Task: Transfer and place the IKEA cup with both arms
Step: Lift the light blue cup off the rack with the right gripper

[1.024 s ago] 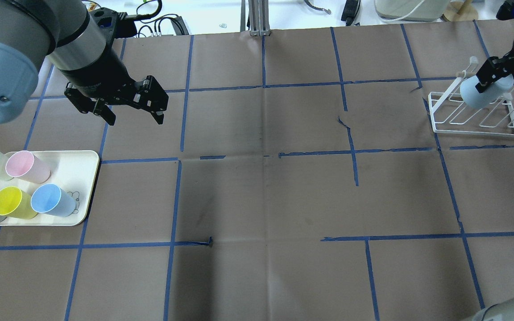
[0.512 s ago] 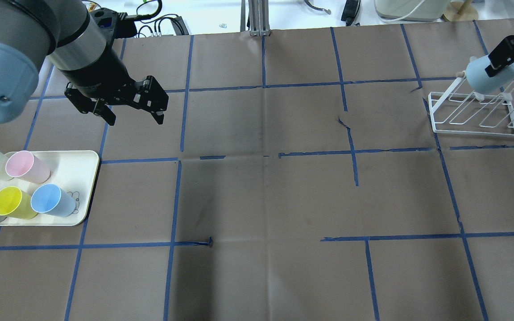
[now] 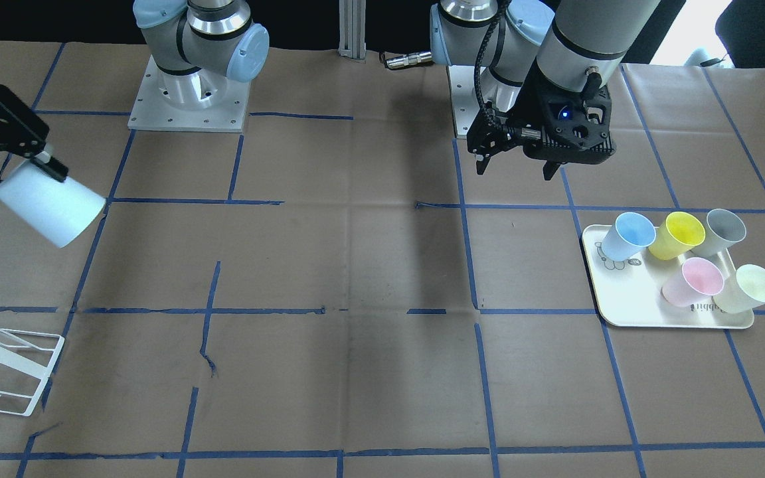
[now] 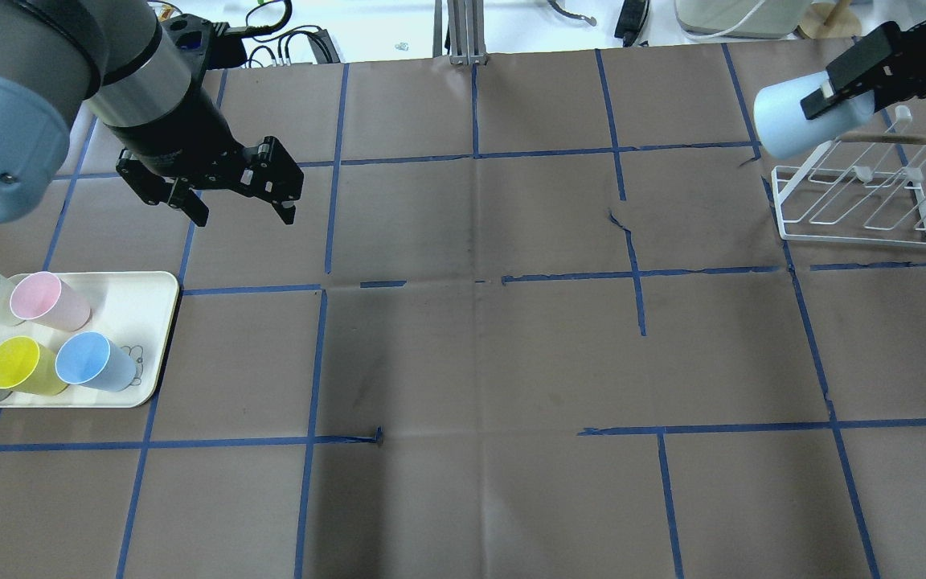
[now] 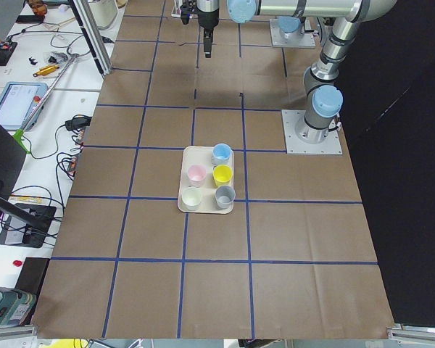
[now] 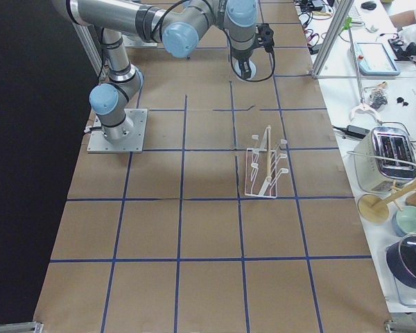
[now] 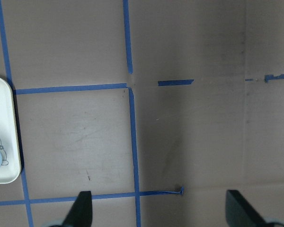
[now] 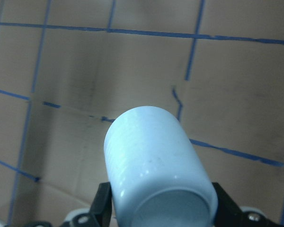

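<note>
IKEA cup (image 4: 780, 122) clamped in right hand (image 4: 823, 103) — lifted clear of the rack (image 4: 855, 235) and off to its side.

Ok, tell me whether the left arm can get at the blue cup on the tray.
Probably yes: the left gripper hangs open and empty near the tray, and the blue cup stands at its inner edge with nothing between.
</note>
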Controlling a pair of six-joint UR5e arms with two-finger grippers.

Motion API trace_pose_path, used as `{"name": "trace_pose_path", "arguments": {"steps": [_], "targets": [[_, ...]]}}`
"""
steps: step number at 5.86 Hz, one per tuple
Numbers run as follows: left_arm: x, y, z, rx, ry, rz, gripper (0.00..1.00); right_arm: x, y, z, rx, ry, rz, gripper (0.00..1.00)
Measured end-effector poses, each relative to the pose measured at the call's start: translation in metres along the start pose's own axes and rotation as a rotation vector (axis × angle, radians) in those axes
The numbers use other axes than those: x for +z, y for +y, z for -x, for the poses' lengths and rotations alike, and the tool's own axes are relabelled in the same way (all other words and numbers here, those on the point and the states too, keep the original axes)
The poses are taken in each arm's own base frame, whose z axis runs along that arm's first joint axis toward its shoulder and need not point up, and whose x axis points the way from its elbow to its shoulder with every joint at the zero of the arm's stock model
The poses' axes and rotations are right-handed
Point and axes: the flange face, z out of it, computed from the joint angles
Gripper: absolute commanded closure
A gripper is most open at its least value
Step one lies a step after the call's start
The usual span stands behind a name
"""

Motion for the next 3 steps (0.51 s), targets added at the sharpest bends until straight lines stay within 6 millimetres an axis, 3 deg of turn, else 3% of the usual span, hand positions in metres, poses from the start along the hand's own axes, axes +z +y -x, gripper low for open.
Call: {"name": "trace_pose_path", "arguments": {"steps": [3], "targets": [[0.000, 0.000, 0.000, 0.000, 0.000, 0.000, 0.02, 0.055, -0.004, 0.086, 0.039, -0.388, 0.049, 0.55]]}}
